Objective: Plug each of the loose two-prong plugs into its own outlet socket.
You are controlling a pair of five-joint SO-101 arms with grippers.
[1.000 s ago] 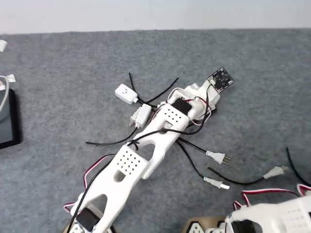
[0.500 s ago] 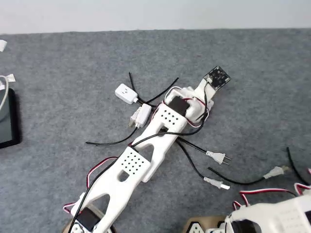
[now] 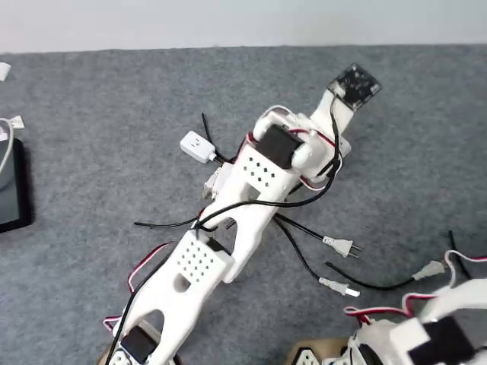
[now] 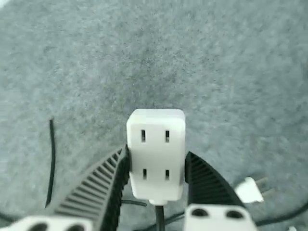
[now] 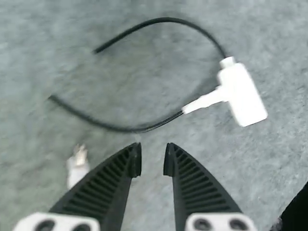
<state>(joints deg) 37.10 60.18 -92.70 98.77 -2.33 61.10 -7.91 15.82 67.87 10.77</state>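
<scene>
A white outlet block (image 4: 155, 126) with two pairs of slots sits between the jaws of my left gripper (image 4: 156, 155), which is shut on it above the grey carpet. In the high view that arm (image 3: 259, 182) stretches from the near left toward the far right. A second white outlet (image 3: 197, 146) lies beside it, and three two-prong plugs on black cords lie to the right (image 3: 338, 245), (image 3: 337, 287), (image 3: 430, 269). My right gripper (image 5: 152, 150) hovers with a narrow gap and nothing inside, near a white plug (image 5: 239, 95) and a smaller plug (image 5: 76, 165).
A black flat device (image 3: 14, 186) lies at the left edge of the carpet. Loose black cords (image 3: 171, 223) trail under the left arm. The right arm's body (image 3: 426, 334) sits at the near right corner. Open carpet lies at the far left and far right.
The left arm has risen and swung toward the far right, its wrist camera now higher in the high view. The right arm has shifted at the near right corner.
</scene>
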